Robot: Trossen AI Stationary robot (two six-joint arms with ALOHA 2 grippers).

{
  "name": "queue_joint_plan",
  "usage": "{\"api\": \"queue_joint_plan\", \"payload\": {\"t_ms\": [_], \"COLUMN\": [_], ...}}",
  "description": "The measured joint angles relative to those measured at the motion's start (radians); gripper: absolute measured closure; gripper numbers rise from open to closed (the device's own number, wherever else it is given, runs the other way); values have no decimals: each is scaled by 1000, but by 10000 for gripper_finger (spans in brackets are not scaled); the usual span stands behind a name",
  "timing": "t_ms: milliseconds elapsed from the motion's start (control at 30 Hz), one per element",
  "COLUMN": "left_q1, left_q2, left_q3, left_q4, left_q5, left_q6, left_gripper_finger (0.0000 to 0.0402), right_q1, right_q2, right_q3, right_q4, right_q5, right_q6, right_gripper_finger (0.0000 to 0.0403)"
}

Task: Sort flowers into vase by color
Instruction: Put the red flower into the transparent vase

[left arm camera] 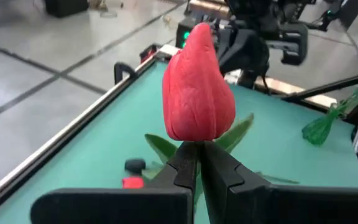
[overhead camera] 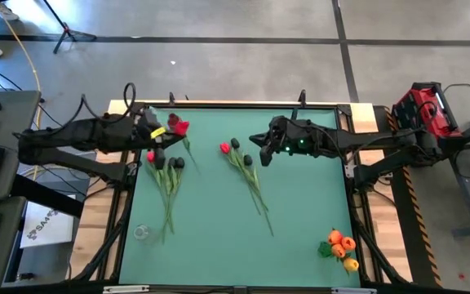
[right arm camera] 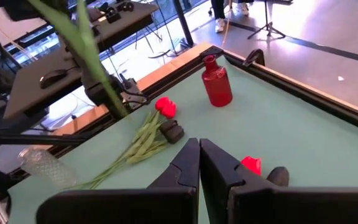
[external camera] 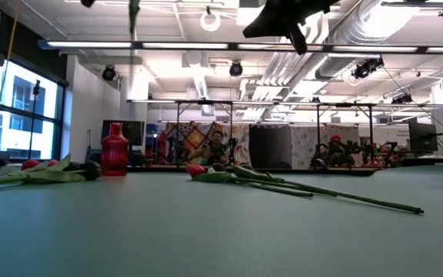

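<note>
Sorting had hardly begun: the left gripper (left arm camera: 197, 163) held one red tulip (left arm camera: 197, 90) clamped above the table (overhead camera: 300, 237) near the red vase (right arm camera: 217, 82), the right gripper (right arm camera: 199, 163) was closed empty, and other tulips (overhead camera: 243, 159) lay loose.

Left arm comes in from the left edge, stretched roughly level toward the far-left part of the worktop; left gripper (overhead camera: 170, 126) sits near the far rim, fingers (left arm camera: 182, 169) pressed together, clamped on the stem just under a red tulip (left arm camera: 197, 87) head, which stands upright above the tips. Right arm comes in from the right edge, also stretched roughly level, reaching toward the middle of the far half; right gripper (overhead camera: 259, 151) hangs above the surface with its fingers (right arm camera: 188, 165) closed on each other, nothing between them. In the low view both arms show only at the top edge.
</note>
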Motion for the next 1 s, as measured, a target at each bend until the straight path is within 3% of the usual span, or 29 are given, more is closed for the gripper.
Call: {"api": "queue_joint_plan", "payload": {"t_ms": [200, 500, 700, 1000], "left_q1": [-127, -279, -384, -562], "left_q2": [2, 3, 12, 65], "left_q3": [54, 61, 187, 346], "left_q4": [-168, -280, -282, -425], "left_q5": [-115, -163, -160, -44], "left_q6": [-167, -419, -401, -393], "left_gripper_finger": [401, 401, 401, 401], "right_q1": [-41, -53, -53, -50], "right_q2": [0, 0, 0, 0], "right_q3": [-1, -1, -1, -1], "right_q4": [3, 3, 3, 3], "right_q5": [-37, -54, -86, -113], "right_q6": [-2, -2, 33, 77], "right_gripper_finger": [402, 402, 402, 402]}}
